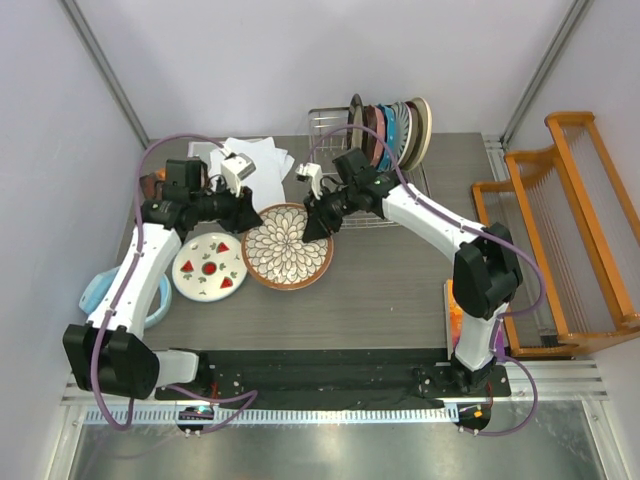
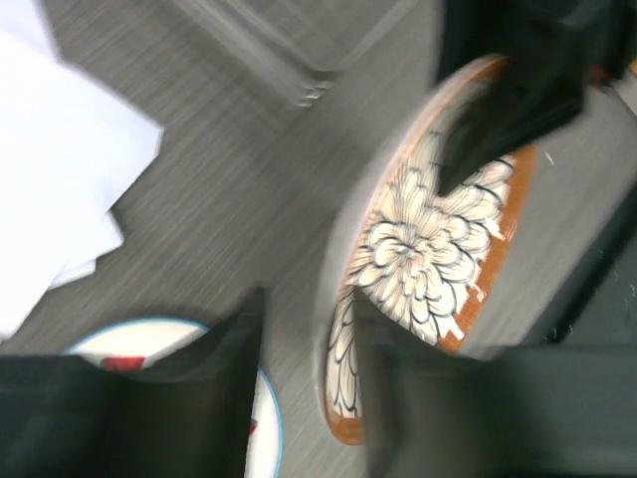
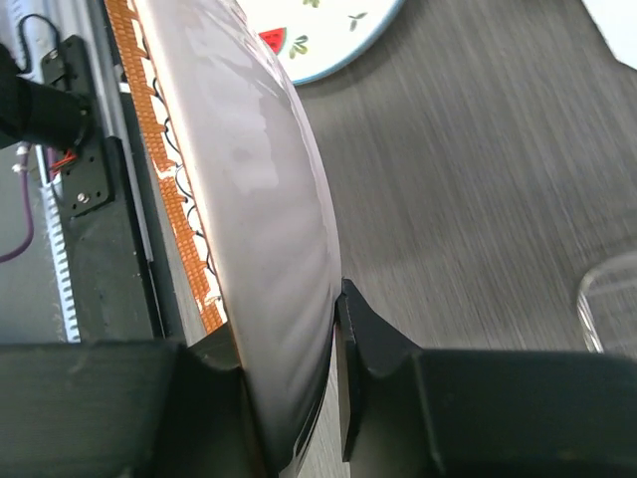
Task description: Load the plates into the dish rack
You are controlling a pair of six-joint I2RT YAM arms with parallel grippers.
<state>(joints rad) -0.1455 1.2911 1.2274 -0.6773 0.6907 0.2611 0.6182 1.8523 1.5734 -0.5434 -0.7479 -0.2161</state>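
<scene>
Plates, loose: two.
- Petal plate, brown and white, tilted at mid-surface. The right claw is clamped on its rim, and the left claw is spread astride the opposite rim.
- Watermelon plate, lying flat just left of the petal plate.

Plates, racked: roughly six, upright in the dish rack at the far edge.

Paper sheets: several, white.

Surface: dark grey woodgrain.

Room: white walls. One orange wooden rack stands to the right.
</scene>
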